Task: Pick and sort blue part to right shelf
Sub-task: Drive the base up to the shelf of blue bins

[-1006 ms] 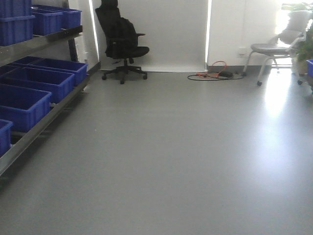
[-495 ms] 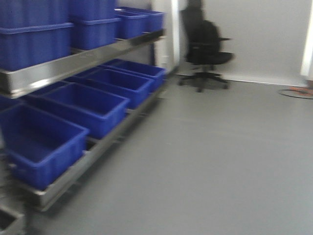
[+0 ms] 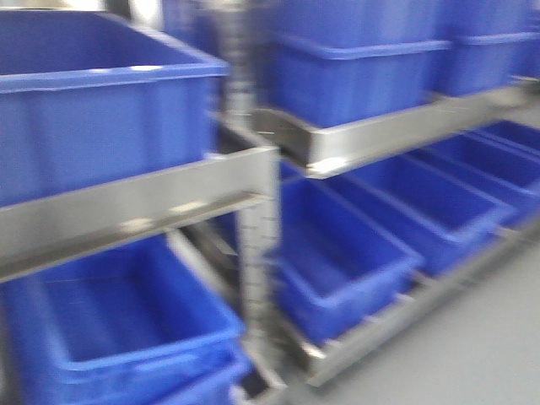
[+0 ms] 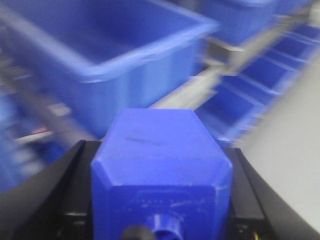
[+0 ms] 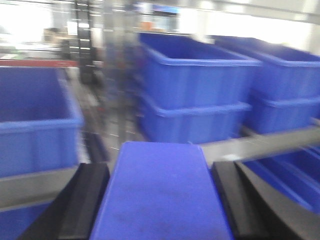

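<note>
Heavy motion blur in all three views. From the front camera, close up against the right shelf [image 3: 371,139]: stainless front rails sloping across 9 and 3 o'clock, an upright post [image 3: 257,253] near centre, upper bins [image 3: 101,110] sitting above the rails, open lower bins [image 3: 337,253] beneath them, and a strip of grey floor [image 3: 489,337] at 4 o'clock. From the left wrist: holding a chamfered blue part [image 4: 160,165] in the left gripper [image 4: 157,147], clenched on it with black fingers [image 4: 67,195] tight against its 9 and 3 o'clock flanks. Beyond that part, toward 11 o'clock, a large blue bin [image 4: 115,75]; toward 2 o'clock, more bins lower down and pale floor. From the right wrist: grasping a flat blue part [image 5: 160,200] in the right gripper [image 5: 160,167], pinned between black fingers [image 5: 80,200] at 9 and 3 o'clock. Past it, from 12 to 3 o'clock, stacked blue bins [image 5: 195,85] above a steel rail, with one more bin at 9 o'clock. Both parts in the grippers, in front of the shelf, not in any bin.
</note>
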You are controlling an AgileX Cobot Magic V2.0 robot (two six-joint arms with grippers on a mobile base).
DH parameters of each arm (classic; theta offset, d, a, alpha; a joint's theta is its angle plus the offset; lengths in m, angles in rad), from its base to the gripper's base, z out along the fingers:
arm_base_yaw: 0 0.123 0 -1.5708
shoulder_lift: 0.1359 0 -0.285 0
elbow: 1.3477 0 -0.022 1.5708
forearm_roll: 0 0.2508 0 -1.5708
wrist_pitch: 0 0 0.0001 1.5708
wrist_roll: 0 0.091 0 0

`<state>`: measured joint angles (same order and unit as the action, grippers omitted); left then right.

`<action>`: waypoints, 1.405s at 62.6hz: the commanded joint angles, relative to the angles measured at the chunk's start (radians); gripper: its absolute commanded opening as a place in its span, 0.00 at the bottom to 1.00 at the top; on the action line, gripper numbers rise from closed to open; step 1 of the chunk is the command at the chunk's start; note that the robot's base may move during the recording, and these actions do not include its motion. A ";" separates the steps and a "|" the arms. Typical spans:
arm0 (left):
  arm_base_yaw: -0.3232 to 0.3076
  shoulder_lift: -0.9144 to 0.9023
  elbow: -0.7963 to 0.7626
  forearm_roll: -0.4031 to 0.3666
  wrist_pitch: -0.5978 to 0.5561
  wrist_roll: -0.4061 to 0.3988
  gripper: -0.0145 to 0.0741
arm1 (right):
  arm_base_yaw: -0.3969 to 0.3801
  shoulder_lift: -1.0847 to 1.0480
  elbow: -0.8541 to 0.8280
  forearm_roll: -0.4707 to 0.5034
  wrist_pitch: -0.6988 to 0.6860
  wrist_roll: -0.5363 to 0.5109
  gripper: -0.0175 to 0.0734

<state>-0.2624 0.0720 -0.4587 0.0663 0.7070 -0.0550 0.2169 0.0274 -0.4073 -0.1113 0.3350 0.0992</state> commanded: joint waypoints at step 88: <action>-0.001 0.023 -0.028 -0.001 -0.094 0.001 0.46 | 0.000 0.019 -0.031 -0.012 -0.098 -0.009 0.51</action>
<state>-0.2624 0.0720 -0.4587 0.0663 0.7070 -0.0550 0.2169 0.0274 -0.4073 -0.1113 0.3350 0.0975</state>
